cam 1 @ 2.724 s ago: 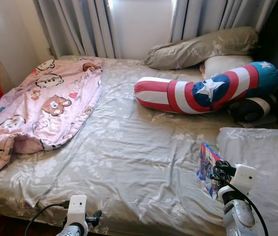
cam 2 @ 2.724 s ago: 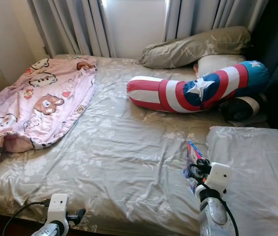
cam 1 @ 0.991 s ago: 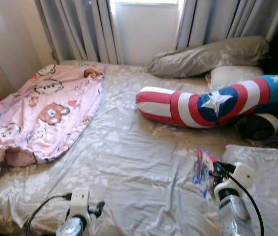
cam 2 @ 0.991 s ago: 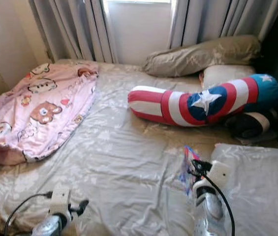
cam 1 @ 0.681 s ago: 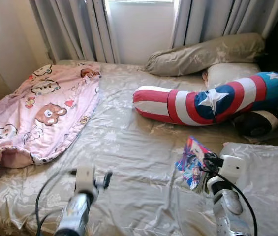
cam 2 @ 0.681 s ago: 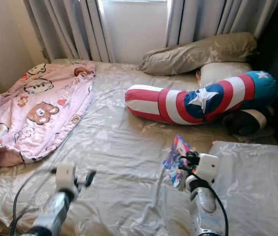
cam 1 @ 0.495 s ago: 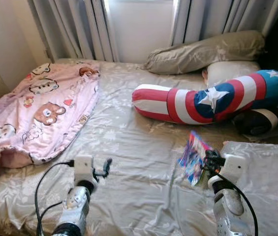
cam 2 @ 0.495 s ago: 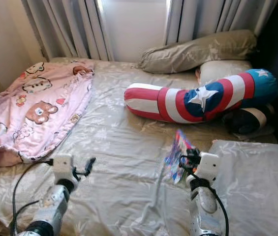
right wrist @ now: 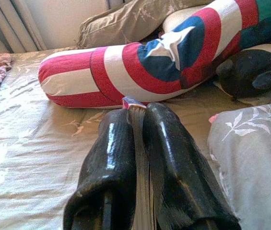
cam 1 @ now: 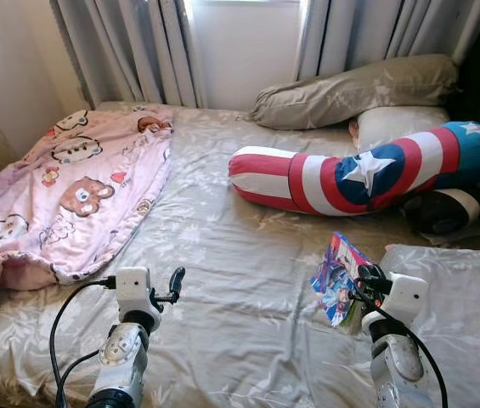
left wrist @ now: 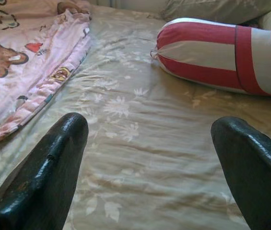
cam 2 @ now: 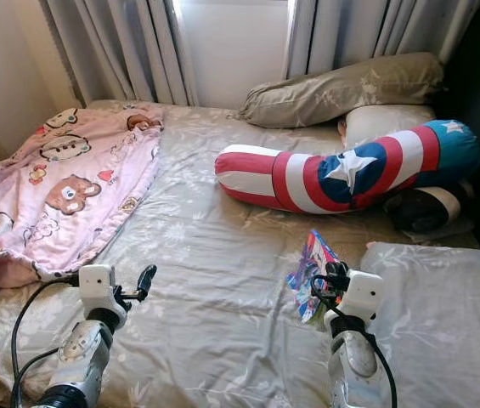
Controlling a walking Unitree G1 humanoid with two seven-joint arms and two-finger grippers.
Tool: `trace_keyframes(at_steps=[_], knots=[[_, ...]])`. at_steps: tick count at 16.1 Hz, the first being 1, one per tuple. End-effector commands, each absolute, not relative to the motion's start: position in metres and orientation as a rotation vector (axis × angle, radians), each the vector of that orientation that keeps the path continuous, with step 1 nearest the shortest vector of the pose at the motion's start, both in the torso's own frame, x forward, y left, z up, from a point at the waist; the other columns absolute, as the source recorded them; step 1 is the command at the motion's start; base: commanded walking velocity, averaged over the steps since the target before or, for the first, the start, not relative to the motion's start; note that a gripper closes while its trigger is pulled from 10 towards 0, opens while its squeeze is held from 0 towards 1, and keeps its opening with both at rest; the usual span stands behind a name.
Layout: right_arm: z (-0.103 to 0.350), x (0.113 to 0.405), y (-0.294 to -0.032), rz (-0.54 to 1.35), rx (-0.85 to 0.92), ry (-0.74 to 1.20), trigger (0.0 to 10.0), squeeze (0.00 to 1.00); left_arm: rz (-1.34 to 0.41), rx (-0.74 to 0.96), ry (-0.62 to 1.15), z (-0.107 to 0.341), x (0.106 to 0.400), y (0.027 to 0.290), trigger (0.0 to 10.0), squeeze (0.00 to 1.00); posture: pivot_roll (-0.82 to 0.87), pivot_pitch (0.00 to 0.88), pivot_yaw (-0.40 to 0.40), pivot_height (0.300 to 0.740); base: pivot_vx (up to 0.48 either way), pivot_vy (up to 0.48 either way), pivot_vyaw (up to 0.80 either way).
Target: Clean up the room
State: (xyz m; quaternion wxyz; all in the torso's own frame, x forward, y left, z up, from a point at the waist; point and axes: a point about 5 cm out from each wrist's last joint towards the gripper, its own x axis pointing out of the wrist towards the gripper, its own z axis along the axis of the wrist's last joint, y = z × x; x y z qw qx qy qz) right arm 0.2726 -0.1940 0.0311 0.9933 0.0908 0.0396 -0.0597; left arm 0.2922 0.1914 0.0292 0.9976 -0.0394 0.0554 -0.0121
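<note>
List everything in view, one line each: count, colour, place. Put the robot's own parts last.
Bed sheet: one, grey-tan with a leaf print, covering the bed.
Blanket: one, pink with cartoon bears, crumpled on the bed's left side.
Bolster pillow: one, red, white and blue stripes with a white star, lying across the right half.
Long pillow: one, grey-tan, at the head of the bed below the window.
Small pillow: one, pale, behind the bolster.
Flat pillow: one, grey leaf print, near right corner.
Book: one, colourful, thin, held above the sheet.
Curtains: grey, flanking the window.
Left gripper: open, above bare sheet.
Right gripper: shut on the book.
</note>
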Motion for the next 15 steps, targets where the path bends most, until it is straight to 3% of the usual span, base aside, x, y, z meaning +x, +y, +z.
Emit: trace_keyframes(at_steps=[1,3,10,15], knots=[[0.044,0.280,-0.193,-0.100,0.171,0.026,10.0,0.00,-0.020,-0.085,0.095,0.033,0.294,0.193,10.0,0.00,-0.04,0.000,0.010,0.710,0.000,0.000,0.00],[0.043,0.280,-0.193,-0.110,0.173,0.038,10.0,0.00,-0.026,-0.081,0.086,0.036,0.296,0.193,10.0,0.00,-0.03,0.000,0.015,0.685,0.000,0.000,0.00],[0.036,0.292,-0.191,-0.181,0.335,0.082,10.0,0.00,-0.054,-0.018,0.084,0.038,0.293,0.200,10.0,0.00,0.01,0.000,0.031,0.685,0.000,0.000,0.00],[0.031,0.290,-0.188,-0.185,0.299,0.112,10.0,0.00,-0.046,0.000,0.095,0.035,0.287,0.208,10.0,0.00,0.01,0.008,0.045,0.670,0.000,0.000,0.00]])
